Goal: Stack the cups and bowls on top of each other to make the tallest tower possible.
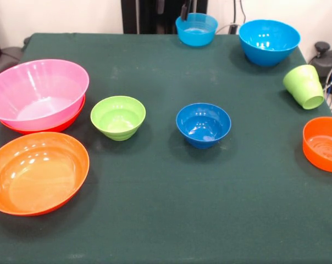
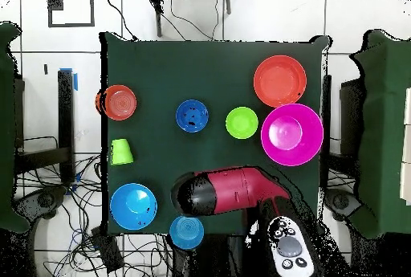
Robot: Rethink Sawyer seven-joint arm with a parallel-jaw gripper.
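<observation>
A: Start from the left of the front view. What sits there, and why that way?

B: The big pink bowl [image 1: 38, 93] is nested in a wide orange bowl [image 1: 56, 125], whose rim shows only as a red-orange crescent beneath it. That pair is the tower so far, I judge: widest pieces at the bottom make the steadiest base. Just at its 6 o'clock lies the second wide orange bowl [image 1: 37, 173], on its own and open side up.

A: Moving right?

B: The small lime green bowl [image 1: 117, 117] and the small dark blue bowl [image 1: 203, 124] stand apart in the middle of the green table [image 1: 166, 220], both upright. At 12 o'clock from the dark blue one, on the far edge, is a sky blue bowl [image 1: 196, 29]; the larger sky blue bowl [image 1: 269, 42] is at its 3 o'clock.

A: And the right edge?

B: The lime green cup [image 1: 304, 86] lies tipped on its side, mouth away from the camera, so it would need righting. The smaller orange bowl [image 1: 324, 144] sits at its 6 o'clock.

A: The gripper?

B: The overhead view shows the red arm [image 2: 229, 191] over the table's base-side edge. A dark tip at the front view's top may be the gripper [image 1: 184, 11], but whether its jaws are apart or together I cannot tell.
</observation>
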